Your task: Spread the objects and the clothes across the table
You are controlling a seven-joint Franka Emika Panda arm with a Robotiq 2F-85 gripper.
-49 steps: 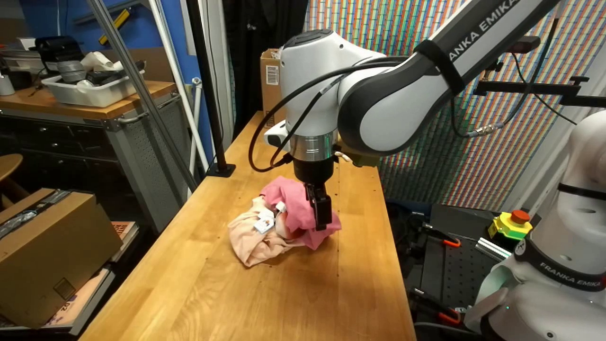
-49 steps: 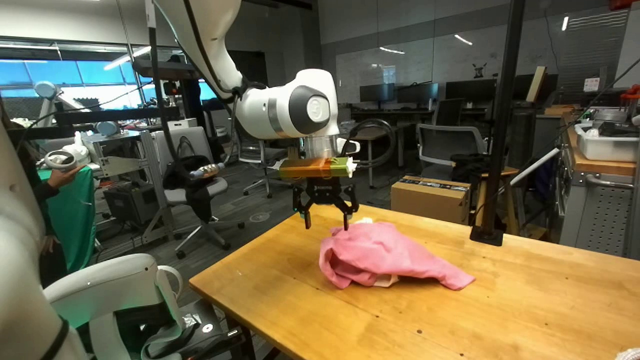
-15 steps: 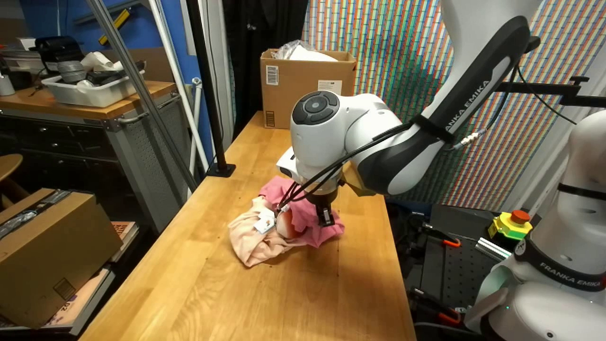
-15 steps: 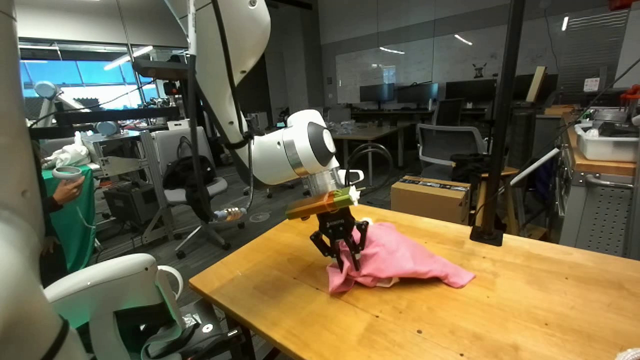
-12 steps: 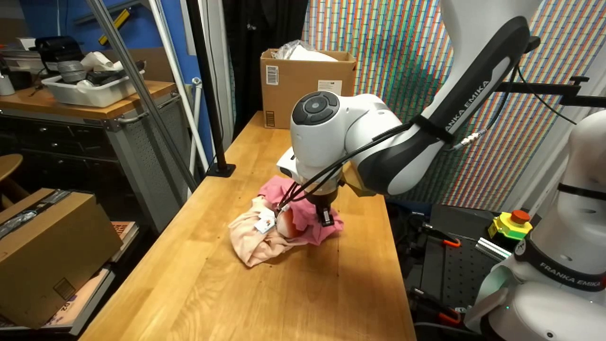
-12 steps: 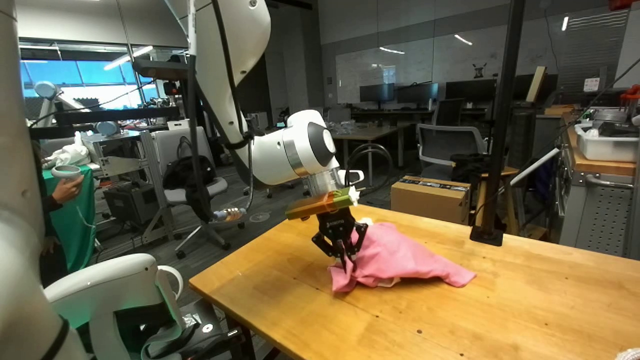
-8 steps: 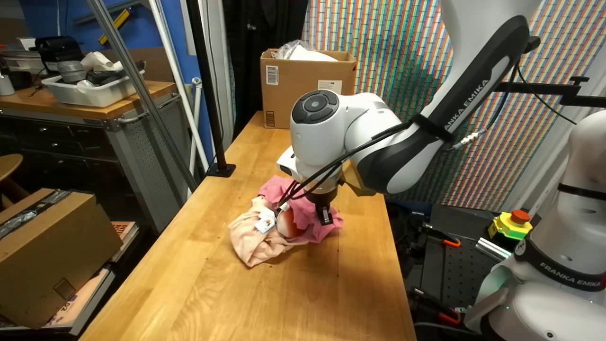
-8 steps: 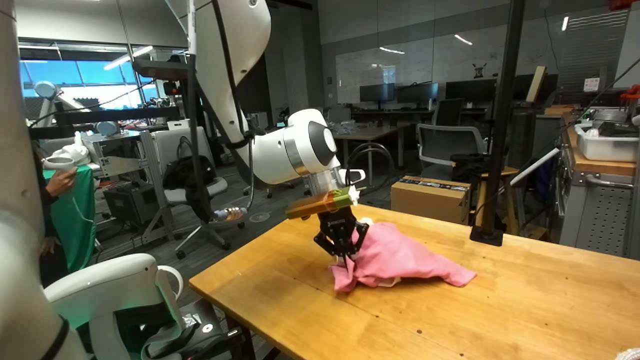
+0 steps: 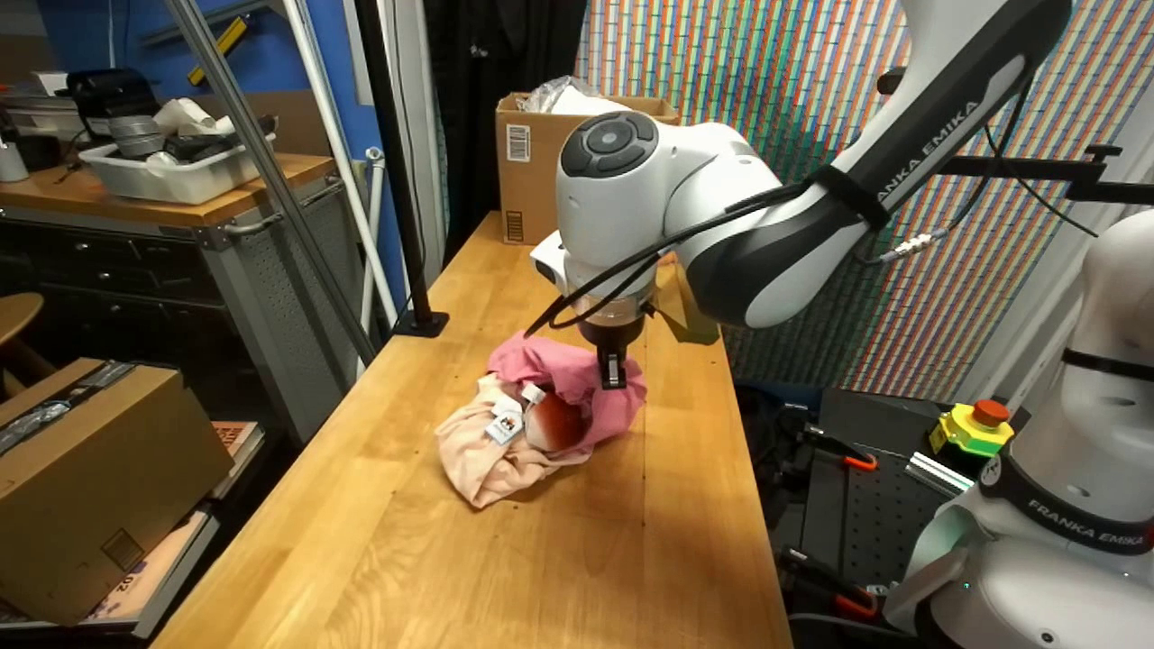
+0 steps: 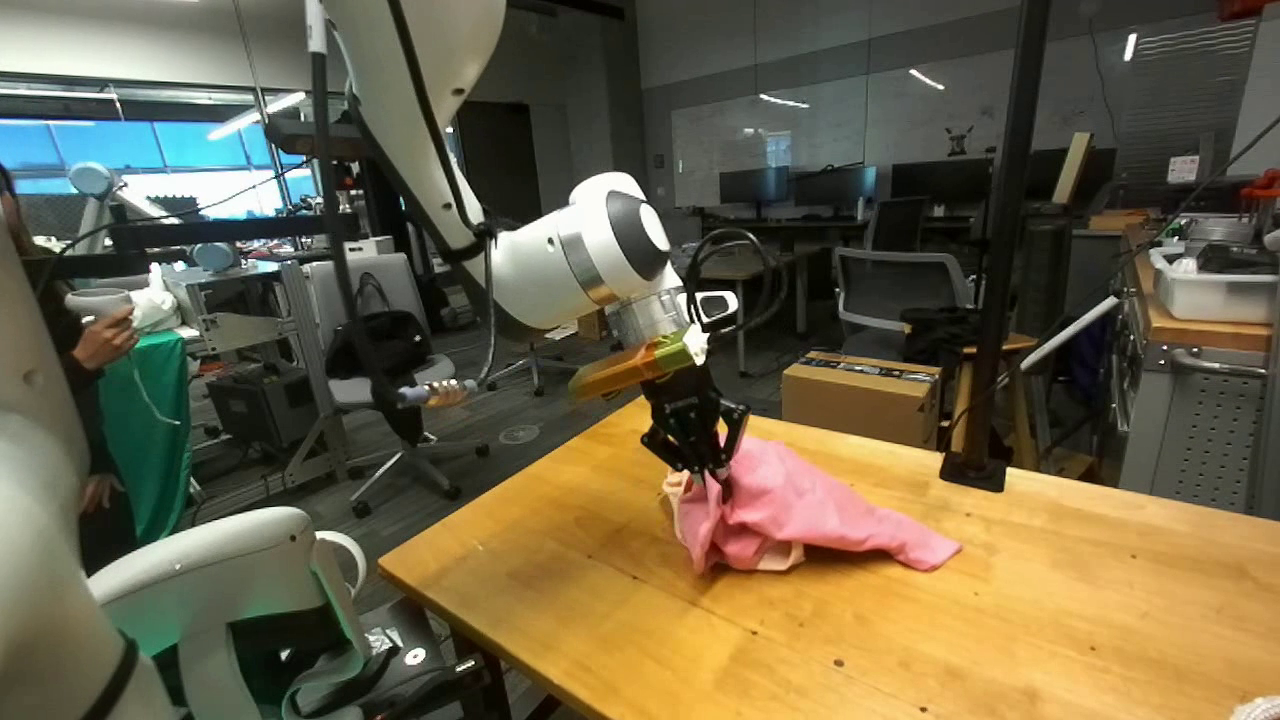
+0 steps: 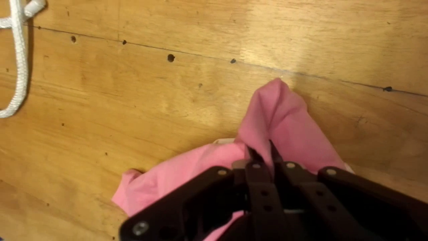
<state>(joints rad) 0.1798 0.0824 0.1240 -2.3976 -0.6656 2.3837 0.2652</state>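
We find the tool [image 10: 722,482] pinched tight on a fold of the pink cloth [image 10: 820,510]; from there, across the counter [image 10: 1050,620], the cloth's long axis runs roughly toward the black post [image 10: 1005,240].

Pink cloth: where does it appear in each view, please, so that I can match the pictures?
In an exterior view: pink cloth, just below centre.
In an exterior view: pink cloth, lower right of centre.
Wrist view: pink cloth, lower middle, partly behind the jaws.
Shared landmark: the jaws, shut on it.
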